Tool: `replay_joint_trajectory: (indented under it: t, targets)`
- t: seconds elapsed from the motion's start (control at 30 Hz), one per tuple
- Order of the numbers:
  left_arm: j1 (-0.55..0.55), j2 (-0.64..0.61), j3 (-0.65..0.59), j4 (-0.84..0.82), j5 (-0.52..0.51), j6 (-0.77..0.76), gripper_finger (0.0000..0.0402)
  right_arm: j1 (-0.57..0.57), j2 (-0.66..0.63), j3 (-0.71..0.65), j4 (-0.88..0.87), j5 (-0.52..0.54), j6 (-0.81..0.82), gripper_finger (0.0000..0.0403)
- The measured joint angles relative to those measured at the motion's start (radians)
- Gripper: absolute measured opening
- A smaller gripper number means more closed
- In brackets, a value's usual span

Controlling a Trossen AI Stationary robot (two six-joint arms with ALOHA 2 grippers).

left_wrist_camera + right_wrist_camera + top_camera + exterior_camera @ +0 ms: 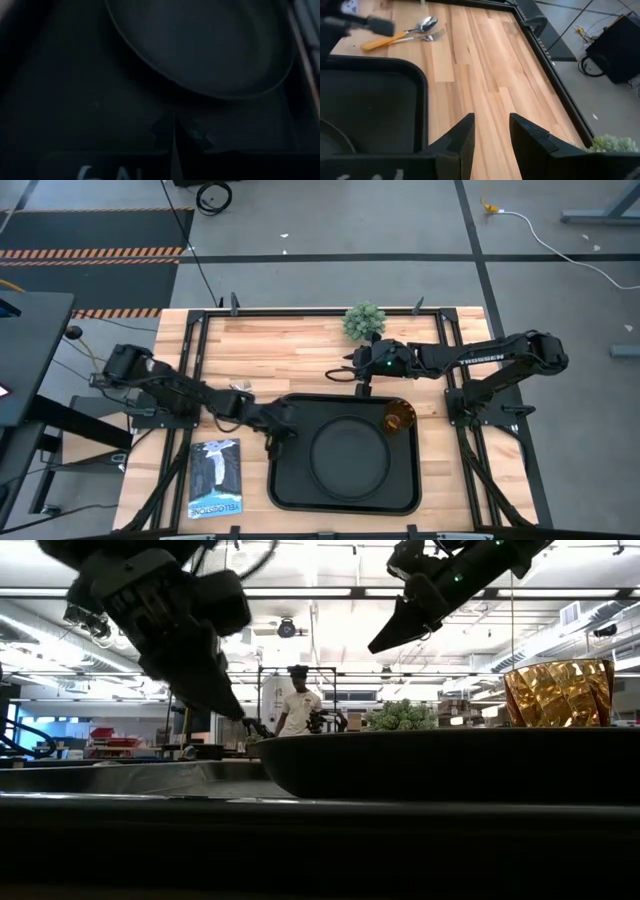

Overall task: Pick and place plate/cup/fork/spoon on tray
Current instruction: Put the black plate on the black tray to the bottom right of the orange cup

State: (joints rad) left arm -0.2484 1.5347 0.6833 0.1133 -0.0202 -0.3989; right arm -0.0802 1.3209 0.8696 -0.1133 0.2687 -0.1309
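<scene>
Plate (349, 456) lies inside the tray (290, 485); cup (400, 417) stands in its corner. Spoon (422, 25) and fork (427, 36) lie together on wood beyond the tray. My right pincer (490, 131), fingers apart, hovers beside the tray; left pincer (174, 131), fingers together, over it.

A small green artificial plant (364, 320) sits at the far edge of the wooden table (300, 350), and a blue-and-white book (215, 477) lies flat on that table near its front left corner. Beyond the table's far edge, black cables (215, 195) trail over the grey floor. In the low view, a person in a white shirt (298, 706) stands in the room behind the table.
</scene>
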Motion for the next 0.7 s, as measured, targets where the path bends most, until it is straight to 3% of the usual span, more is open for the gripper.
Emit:
replay_joint_trajectory:
  t: [0.2,0.7]
  targets:
    - [0.003,0.121,0.091,-0.063,0.086,0.023,0.0023,0.000,0.000,0.000,-0.012,-0.001,0.007,0.0127]
    - [0.040,0.281,0.188,-0.003,0.153,0.055,0.0014,0.001,0.001,0.000,-0.022,-0.001,0.008,0.0127]
